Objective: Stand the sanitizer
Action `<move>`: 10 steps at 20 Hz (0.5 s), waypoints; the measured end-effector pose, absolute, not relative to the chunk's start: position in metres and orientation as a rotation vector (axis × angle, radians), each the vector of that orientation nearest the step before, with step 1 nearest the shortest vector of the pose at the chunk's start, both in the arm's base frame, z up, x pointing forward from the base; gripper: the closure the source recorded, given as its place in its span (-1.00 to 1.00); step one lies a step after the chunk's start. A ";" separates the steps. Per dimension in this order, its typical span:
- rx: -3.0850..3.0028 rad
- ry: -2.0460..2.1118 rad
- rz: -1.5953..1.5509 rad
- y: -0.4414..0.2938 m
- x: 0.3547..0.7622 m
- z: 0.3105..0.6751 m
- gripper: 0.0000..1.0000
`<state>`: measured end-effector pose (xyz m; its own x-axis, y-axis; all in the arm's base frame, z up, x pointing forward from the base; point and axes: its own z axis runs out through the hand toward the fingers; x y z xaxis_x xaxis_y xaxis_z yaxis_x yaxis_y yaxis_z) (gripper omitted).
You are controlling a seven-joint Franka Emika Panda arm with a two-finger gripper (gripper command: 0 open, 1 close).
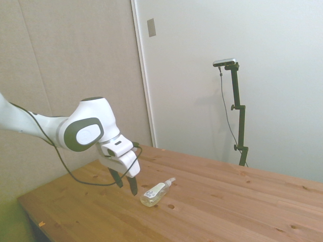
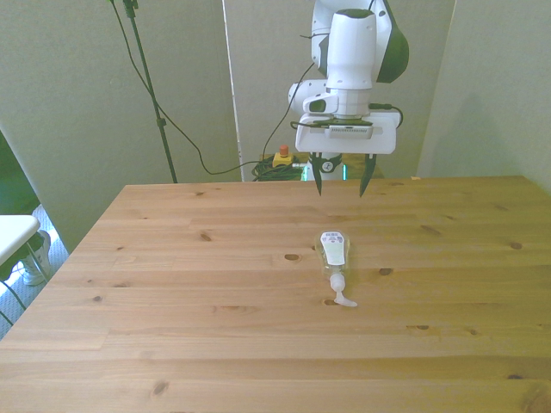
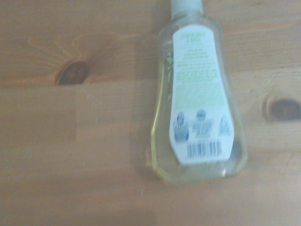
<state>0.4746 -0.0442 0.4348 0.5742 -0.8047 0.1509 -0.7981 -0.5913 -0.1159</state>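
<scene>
Nothing done yet: sanitizer (image 2: pixel 334 249) lies flat on the counter (image 2: pixel 172 327), gripper (image 2: pixel 340 187) hangs above it, fingers open, grasp and upending left

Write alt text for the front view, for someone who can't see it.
A small clear sanitizer bottle lies on its side on a wooden table, pump head pointing toward the camera. Behind it, the white arm's open pincer hangs above the table, fingers pointing down, not touching the bottle.
</scene>
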 end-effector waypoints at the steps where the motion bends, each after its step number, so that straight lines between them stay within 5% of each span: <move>1: -2.749 1.413 -0.295 -0.049 0.487 0.435 -1.00; 10: -2.738 1.453 -0.348 -0.058 0.595 0.426 -1.00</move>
